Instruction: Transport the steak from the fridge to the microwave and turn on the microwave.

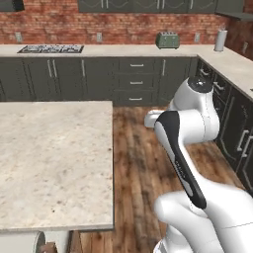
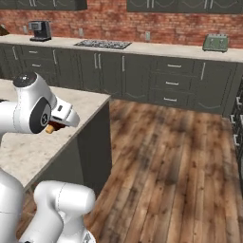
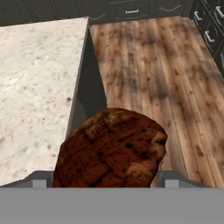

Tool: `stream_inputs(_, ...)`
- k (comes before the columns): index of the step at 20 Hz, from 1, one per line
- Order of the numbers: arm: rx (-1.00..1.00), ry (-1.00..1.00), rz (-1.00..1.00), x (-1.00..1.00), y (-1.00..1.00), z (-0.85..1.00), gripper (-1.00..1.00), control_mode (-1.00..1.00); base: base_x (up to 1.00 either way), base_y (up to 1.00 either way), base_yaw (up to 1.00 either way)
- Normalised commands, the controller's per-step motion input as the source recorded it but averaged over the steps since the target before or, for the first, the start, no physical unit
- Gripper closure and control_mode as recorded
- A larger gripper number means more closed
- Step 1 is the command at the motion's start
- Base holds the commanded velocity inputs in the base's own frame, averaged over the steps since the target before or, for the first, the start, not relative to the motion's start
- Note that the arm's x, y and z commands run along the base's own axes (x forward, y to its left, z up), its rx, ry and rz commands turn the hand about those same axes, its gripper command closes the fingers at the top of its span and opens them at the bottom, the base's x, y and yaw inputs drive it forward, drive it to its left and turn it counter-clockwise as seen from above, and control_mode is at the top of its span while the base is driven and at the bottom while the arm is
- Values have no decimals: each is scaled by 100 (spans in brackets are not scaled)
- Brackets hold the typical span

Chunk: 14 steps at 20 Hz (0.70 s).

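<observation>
Steak (image 3: 111, 148) sits clamped in our hand (image 3: 107, 179), a dark reddish-brown lump that covers the lower middle of the hand view; the fingers themselves show on each side of it, and we judge the pinch from them and from the way the meat hangs above the floor with nothing under it. In the right base view we catch only a small brown bit of it (image 2: 50, 128) under the white wrist, right at the near side of the island counter (image 2: 28, 142).

In the hand view the counter's corner (image 3: 86, 19) points away from us and its long edge runs down toward the steak, with the dark side panel (image 3: 89, 96) dropping straight below it. The meat hangs just beside that edge, over the strip where the panel meets the wooden floor (image 3: 148, 65) — whether it overlaps the stone top we cannot tell.

Room to move is wide: in the left base view the floor runs open between the island counter (image 1: 54, 163) and the dark cabinets (image 1: 133, 79) along the back wall, and another run of cabinets (image 1: 237, 133) closes the right side. On the back counter (image 1: 123, 50) we see a cooktop (image 1: 50, 49), a green toaster (image 1: 168, 40) and a pale upright roll (image 1: 220, 40) near the corner; the right base view adds a coffee machine (image 2: 40, 30) at the far left — all well apart from our hand.
</observation>
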Motion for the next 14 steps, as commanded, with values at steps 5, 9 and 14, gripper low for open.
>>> stream_inputs(5,0,0,0,0,0,0,100,100,61,-43,26)
stream_inputs(9,0,0,0,0,0,0,100,100,61,-43,25)
stream_inputs(14,0,0,0,0,0,0,100,100,61,-44,24)
